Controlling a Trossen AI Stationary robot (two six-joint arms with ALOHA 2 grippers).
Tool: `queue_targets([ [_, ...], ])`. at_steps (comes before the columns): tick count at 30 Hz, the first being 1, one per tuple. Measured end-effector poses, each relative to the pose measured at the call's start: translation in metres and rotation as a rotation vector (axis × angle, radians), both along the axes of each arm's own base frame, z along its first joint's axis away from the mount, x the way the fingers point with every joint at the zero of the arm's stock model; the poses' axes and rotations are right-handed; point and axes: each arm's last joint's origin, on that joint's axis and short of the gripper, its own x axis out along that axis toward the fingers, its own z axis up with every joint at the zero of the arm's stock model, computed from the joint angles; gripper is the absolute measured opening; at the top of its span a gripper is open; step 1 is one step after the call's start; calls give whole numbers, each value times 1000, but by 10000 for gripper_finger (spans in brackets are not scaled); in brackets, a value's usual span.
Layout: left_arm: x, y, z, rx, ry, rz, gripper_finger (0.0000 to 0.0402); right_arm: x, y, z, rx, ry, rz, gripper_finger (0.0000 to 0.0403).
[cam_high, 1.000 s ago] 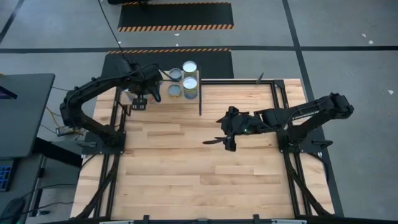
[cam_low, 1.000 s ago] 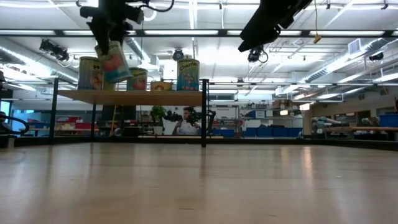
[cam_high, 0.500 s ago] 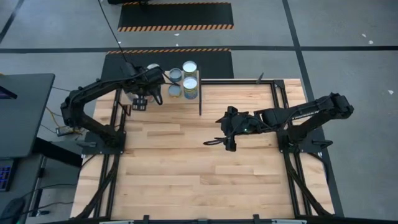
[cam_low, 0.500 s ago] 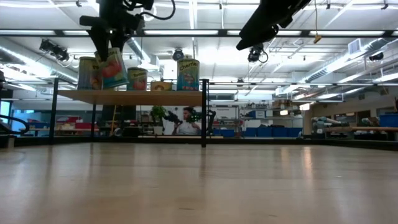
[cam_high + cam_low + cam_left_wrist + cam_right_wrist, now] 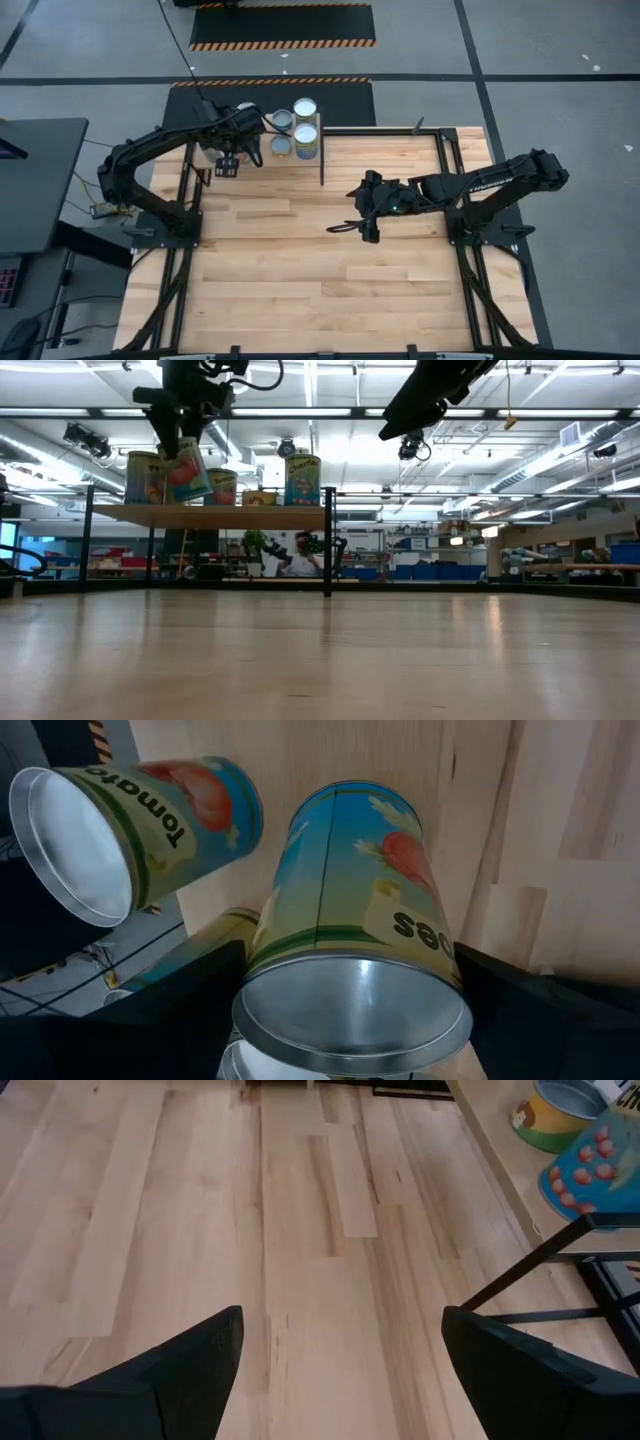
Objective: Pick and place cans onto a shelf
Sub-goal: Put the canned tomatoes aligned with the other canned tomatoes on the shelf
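A tilted can [image 5: 187, 468] is gripped by the left gripper [image 5: 180, 448] just above the shelf [image 5: 210, 514], beside a can [image 5: 143, 477] at the shelf's end. Four more cans are stood along the shelf. The right gripper [image 5: 345, 226] is held released, well clear of the shelf.

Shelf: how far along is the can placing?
Done: at least four silver-topped, label-wrapped tin cans stand on the light wooden, black-legged shelf. In hand: left gripper holds another can tilted just above it. Left: set that one upright, release. Right gripper waits open over the tabletop.
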Motion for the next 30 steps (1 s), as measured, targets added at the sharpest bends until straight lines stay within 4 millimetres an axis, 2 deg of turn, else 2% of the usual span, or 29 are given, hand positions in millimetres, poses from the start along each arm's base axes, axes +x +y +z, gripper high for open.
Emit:
queue_targets([
  [19, 10, 3, -5, 11, -8, -13, 346, 1, 0, 1, 3, -13, 1, 349],
  [30, 12, 10, -5, 25, -86, 61, 352, 1, 0, 1, -1, -12, 4, 349],
])
